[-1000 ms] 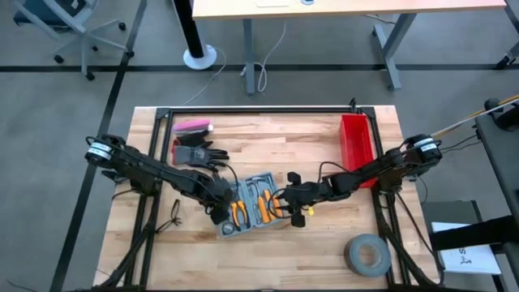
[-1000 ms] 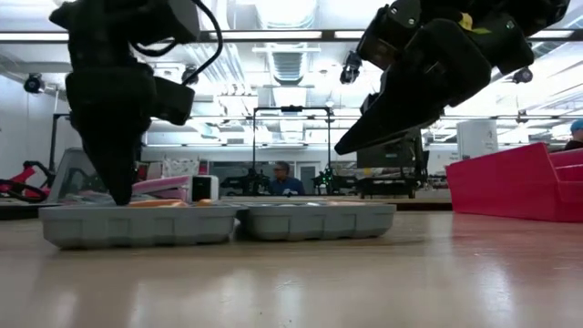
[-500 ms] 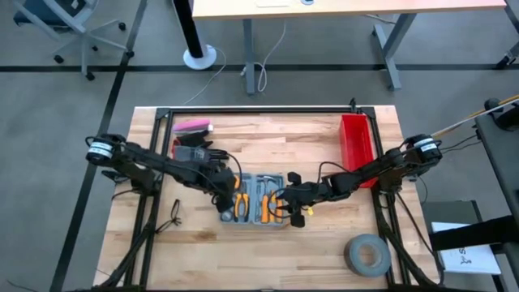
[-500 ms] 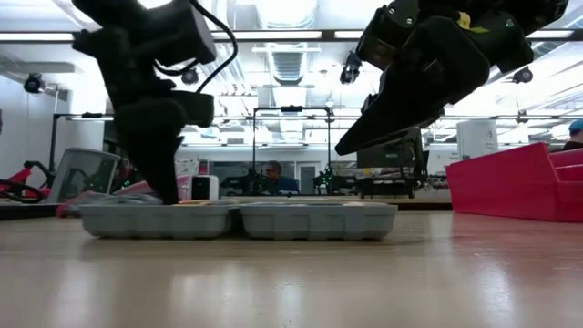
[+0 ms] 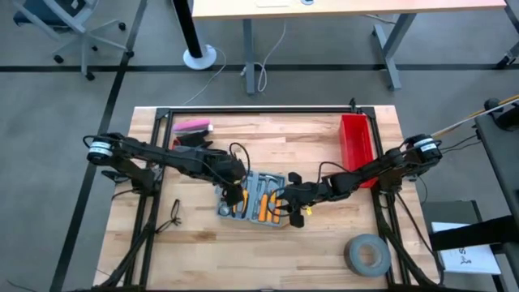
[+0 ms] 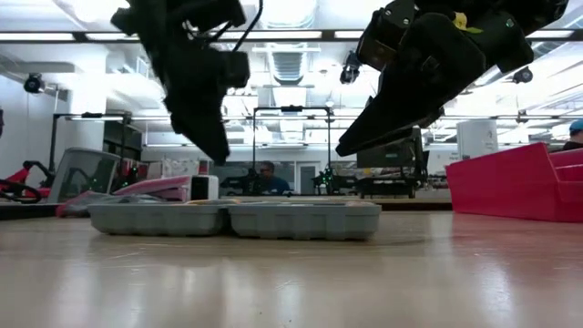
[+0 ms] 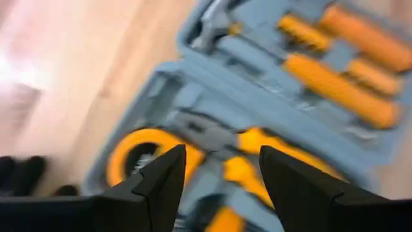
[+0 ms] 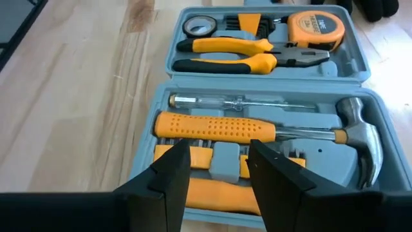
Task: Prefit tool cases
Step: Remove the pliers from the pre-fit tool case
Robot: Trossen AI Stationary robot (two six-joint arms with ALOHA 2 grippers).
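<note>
The grey-blue tool case (image 5: 253, 199) lies open and flat on the wooden table, both halves face up (image 6: 237, 219). Its moulded slots hold orange-handled pliers, a hammer, a screwdriver and a tape measure (image 8: 270, 96). My left gripper (image 5: 233, 191) hangs open above the case's left half, clear of it (image 6: 216, 146); its fingers stand apart with nothing between them (image 7: 222, 154). My right gripper (image 5: 285, 200) hovers open over the right half, also clear of it (image 6: 351, 144), looking down on the hammer (image 8: 219, 151).
A red bin (image 5: 355, 138) stands at the far right of the table. A grey tape roll (image 5: 366, 254) lies near the front right corner. Black gloves (image 5: 195, 150) and a pink object (image 5: 193, 126) lie at the far left. Bare wood lies in front of the case.
My left gripper, its tips first down on the case's left half, has swept toward the table's right and far side. The case has turned and slid with it. The gripper has then risen clear of the case and rolled. My right gripper has kept its place.
</note>
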